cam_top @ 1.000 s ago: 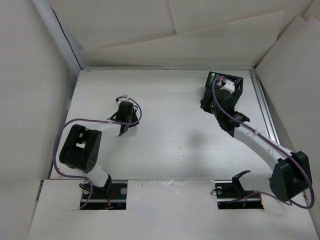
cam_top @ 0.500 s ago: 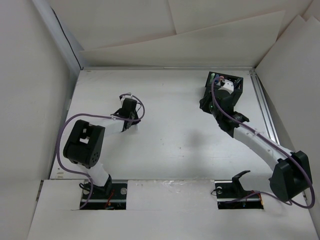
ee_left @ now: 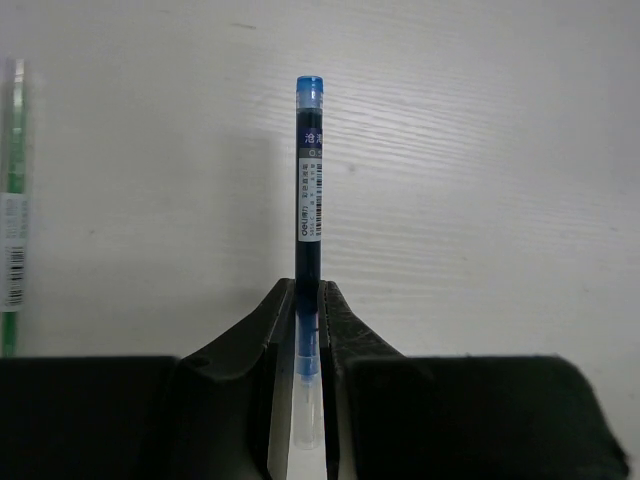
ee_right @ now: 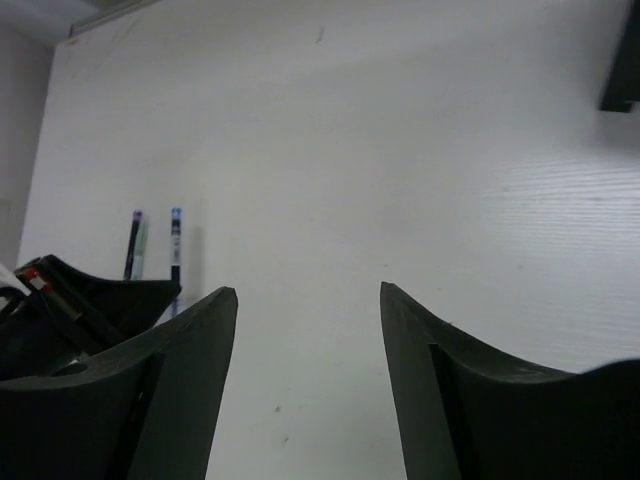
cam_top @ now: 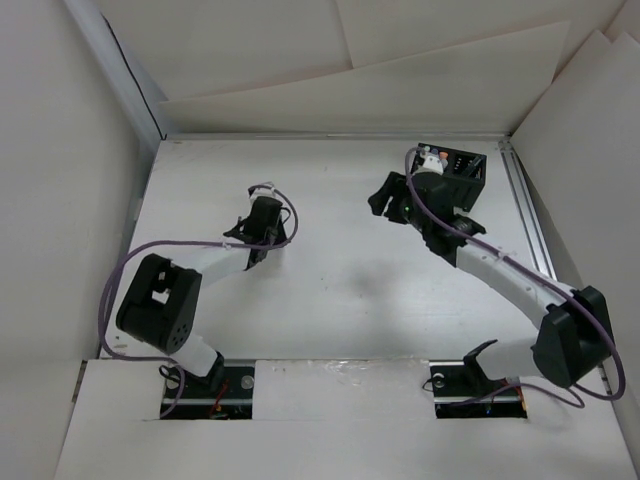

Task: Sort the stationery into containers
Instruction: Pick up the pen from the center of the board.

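My left gripper [ee_left: 309,290] is shut on a blue pen [ee_left: 308,170], which sticks out straight ahead of the jaws above the white table. A green pen [ee_left: 12,220] lies on the table at the far left of that view. In the top view the left gripper [cam_top: 268,228] is at centre left. My right gripper [ee_right: 308,295] is open and empty, and it looks across the table at the blue pen [ee_right: 176,240]. In the top view the right gripper [cam_top: 388,203] hangs just left of the black organiser box [cam_top: 470,165]. A few coloured tips show at the box's far left corner.
White walls close in the table on the left, back and right. A metal rail [cam_top: 530,220] runs along the right edge next to the box. A dark corner [ee_right: 622,60] shows at the top right of the right wrist view.
My left gripper has moved right and slightly away from the bases with the blue pen. My right gripper has swung left, off the organiser box.
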You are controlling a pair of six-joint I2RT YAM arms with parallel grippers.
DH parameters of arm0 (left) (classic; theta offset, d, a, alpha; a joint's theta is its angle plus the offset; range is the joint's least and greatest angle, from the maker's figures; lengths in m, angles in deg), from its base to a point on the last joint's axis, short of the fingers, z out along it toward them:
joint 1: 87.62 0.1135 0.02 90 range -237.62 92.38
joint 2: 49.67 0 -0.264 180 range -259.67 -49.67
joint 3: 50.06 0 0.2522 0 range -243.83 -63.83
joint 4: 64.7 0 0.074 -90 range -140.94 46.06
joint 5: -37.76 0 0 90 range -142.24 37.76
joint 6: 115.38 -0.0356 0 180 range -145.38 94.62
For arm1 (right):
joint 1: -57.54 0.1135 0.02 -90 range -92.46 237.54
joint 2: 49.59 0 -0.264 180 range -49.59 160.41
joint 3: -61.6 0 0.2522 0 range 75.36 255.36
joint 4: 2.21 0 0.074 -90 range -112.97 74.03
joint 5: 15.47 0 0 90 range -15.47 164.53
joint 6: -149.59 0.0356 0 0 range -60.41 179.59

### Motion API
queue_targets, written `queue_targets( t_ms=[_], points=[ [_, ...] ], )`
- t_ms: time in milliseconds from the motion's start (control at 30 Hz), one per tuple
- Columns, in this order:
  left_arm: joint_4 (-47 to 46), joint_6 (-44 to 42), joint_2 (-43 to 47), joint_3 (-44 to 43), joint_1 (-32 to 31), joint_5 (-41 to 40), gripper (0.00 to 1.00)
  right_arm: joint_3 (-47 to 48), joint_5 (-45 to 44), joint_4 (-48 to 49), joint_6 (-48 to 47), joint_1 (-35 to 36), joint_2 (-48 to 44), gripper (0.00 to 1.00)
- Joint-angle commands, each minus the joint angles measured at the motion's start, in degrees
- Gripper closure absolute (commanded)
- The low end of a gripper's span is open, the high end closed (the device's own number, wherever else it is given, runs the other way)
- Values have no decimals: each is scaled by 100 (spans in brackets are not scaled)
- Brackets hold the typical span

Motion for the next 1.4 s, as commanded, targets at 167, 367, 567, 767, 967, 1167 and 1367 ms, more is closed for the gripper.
queue_targets(
  t_ms=[167, 367, 567, 767, 967, 1167, 1367],
  points=[
    [-713, -62, 641, 75, -1038, 612, 100, 516, 1014, 510, 118, 430, 746, 30],
    [-1628, 167, 861, 577, -1109, 1544, 100, 578, 1472, 774, 285, 430, 1203, 29],
    [-2015, 167, 923, 770, -1109, 1975, 100, 578, 1665, 950, 391, 430, 1546, 33],
    [-2183, 167, 923, 770, -1109, 2317, 100, 631, 1964, 1240, 575, 482, 1871, 44],
    [-2288, 220, 1036, 875, -1109, 2432, 100, 578, 2131, 1566, 707, 482, 2100, 58],
    [-2341, 220, 1142, 928, -1109, 2572, 97, 525, 2131, 1793, 812, 482, 2153, 72],
    [-2507, 167, 1142, 981, -1109, 2775, 85, 350, 2071, 1987, 874, 430, 2153, 94]
  ],
)
